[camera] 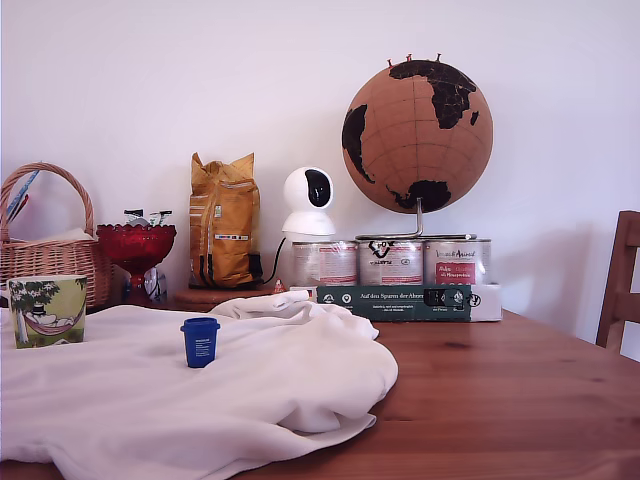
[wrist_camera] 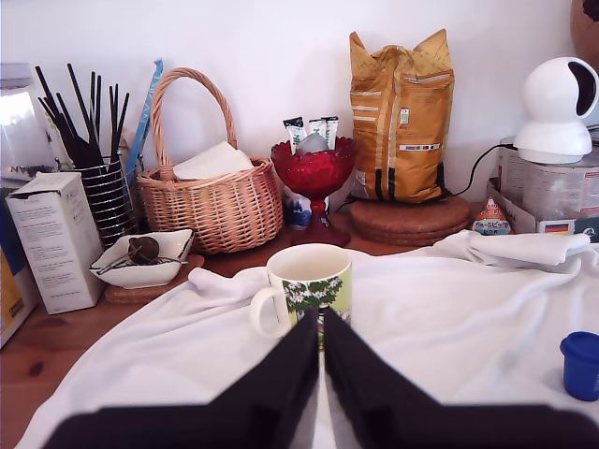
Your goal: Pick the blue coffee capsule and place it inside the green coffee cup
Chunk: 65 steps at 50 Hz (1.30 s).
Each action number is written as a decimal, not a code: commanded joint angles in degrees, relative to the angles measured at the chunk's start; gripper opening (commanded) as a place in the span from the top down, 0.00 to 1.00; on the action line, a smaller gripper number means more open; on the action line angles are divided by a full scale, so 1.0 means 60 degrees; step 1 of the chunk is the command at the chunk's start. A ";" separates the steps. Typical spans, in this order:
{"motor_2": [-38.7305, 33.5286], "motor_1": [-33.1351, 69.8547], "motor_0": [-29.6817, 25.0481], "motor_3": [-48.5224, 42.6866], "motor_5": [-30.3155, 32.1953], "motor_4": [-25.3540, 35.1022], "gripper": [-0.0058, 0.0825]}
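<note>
The dark gripper [wrist_camera: 321, 374] has its two jaws pressed together with nothing between them, tips aimed at the squat yellow-green mug with the tree print and white rim [wrist_camera: 304, 295], which stands just beyond them on the white cloth [wrist_camera: 449, 309]. The small dark-blue plastic capsule [wrist_camera: 581, 365] sits upright on that cloth well off to one side of the jaws, so I reckon they must swing across and open before any grasp.

The exterior view looks level across the worktop [camera: 520, 390] from its near edge toward the back wall. The wrist view sits low behind the tool [wrist_camera: 321, 348], facing the same wall, nearer. Both show the mug [camera: 47, 310] [wrist_camera: 304, 288], basket [camera: 50, 250] [wrist_camera: 211, 201] and yellow bag [camera: 224, 235] [wrist_camera: 401, 117].
</note>
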 commanded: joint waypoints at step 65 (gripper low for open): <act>0.0659 0.6080 -0.2215 0.4375 -0.0841 0.3497 0.40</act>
